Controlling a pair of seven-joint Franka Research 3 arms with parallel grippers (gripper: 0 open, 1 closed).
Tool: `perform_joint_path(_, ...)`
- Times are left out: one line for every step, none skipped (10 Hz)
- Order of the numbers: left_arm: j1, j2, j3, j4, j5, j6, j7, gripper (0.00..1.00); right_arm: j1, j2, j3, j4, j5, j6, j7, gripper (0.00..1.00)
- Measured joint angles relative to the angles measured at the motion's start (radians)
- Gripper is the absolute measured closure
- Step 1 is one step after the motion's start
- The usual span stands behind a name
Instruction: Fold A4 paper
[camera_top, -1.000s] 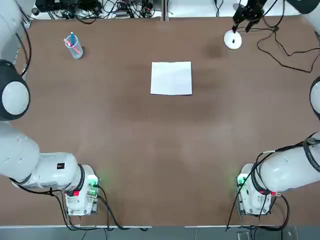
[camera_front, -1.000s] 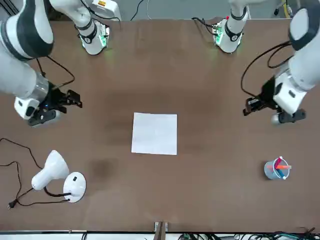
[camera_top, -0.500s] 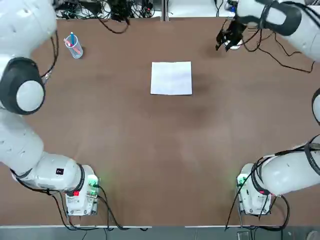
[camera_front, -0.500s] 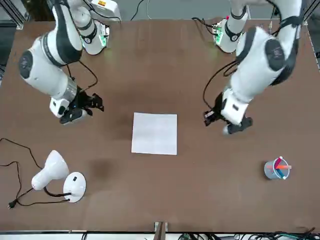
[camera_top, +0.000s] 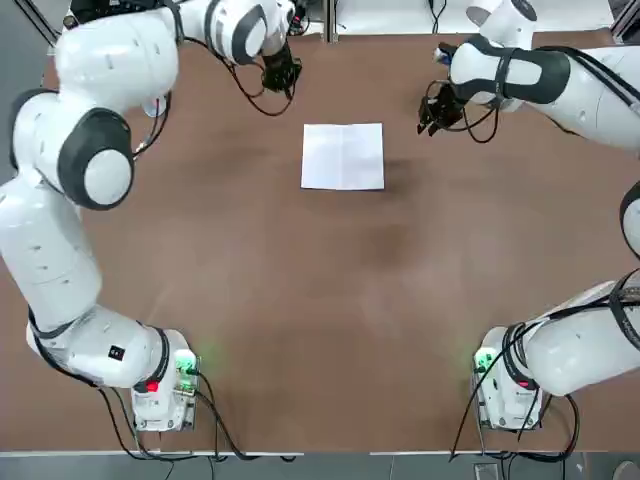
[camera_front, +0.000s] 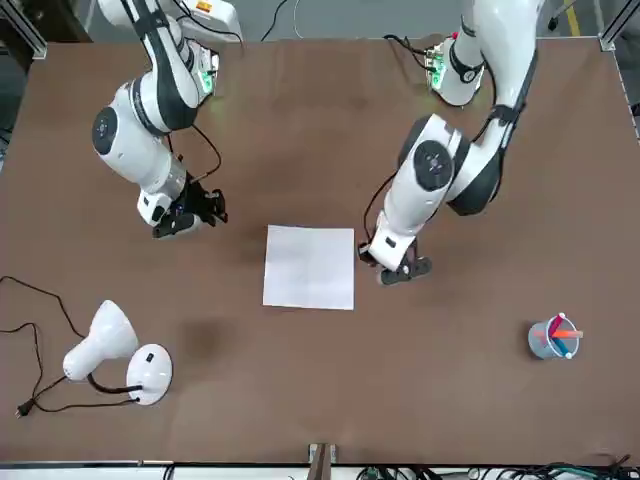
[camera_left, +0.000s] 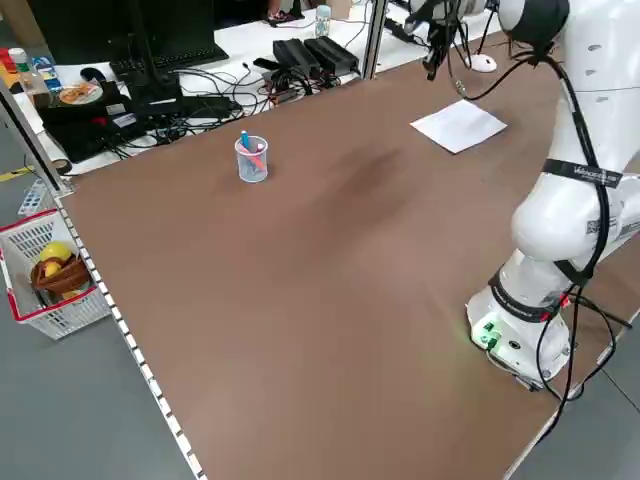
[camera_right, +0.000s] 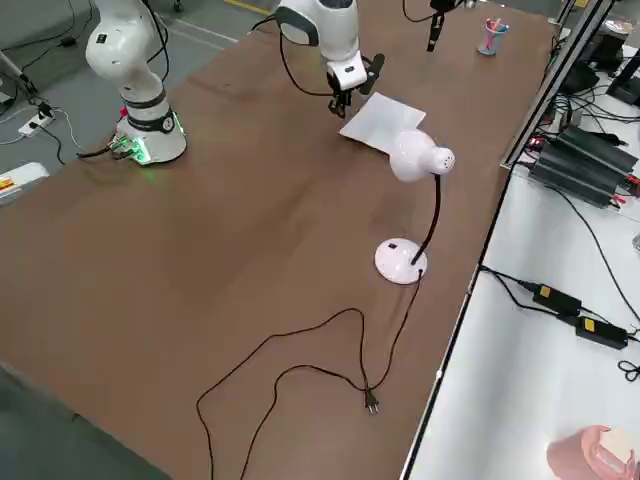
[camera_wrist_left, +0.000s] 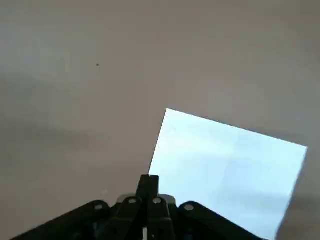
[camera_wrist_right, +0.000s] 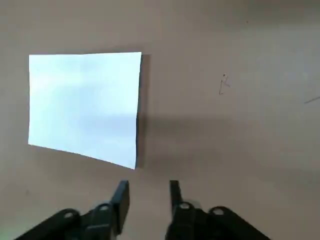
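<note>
A4 paper (camera_top: 343, 156) lies flat mid-table, far side; left gripper (camera_top: 282, 78) hovers far-left of it, right gripper (camera_top: 432, 117) just right.

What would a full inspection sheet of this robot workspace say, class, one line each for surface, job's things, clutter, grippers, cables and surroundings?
Surface: brown table, bare in its middle and near part.
Job's things: A4 paper lies flat, touched by neither gripper.
Clutter: white desk lamp and clear cup of pens, both apart from the paper.
Grippers: left gripper shut, beside one edge of the paper; right gripper beside the opposite edge, fingers apart, holding nothing.
Cables: lamp cord trails across the table; arm cables at both bases.
Surroundings: bench with power bricks and wiring; red-rimmed basket on the floor.
</note>
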Motion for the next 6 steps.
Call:
perform_joint_path(-0.012,0.030,0.001,0.006,0.013,0.001,0.000,0.99,0.000,0.024,-0.001,-0.006,0.032,0.031,0.000,0.65)
perform_joint_path(-0.023,0.057,0.002,0.010,0.038,0.001,-0.005,0.99,0.000,0.064,0.000,-0.010,0.060,0.061,0.000,0.65)
perform_joint_path(-0.032,0.089,0.003,0.018,0.073,0.002,-0.021,0.99,0.001,0.108,0.002,-0.010,0.103,0.078,-0.004,0.67)
perform_joint_path(-0.045,0.128,0.003,0.033,0.102,0.021,-0.041,0.99,0.002,0.150,0.008,-0.008,0.152,0.100,-0.025,0.73)
perform_joint_path(-0.057,0.169,0.003,0.051,0.114,0.053,-0.050,0.99,0.004,0.187,0.021,-0.004,0.198,0.129,-0.046,0.76)
perform_joint_path(-0.067,0.209,0.005,0.078,0.116,0.077,-0.052,0.99,0.005,0.221,0.037,0.006,0.236,0.150,-0.060,0.79)
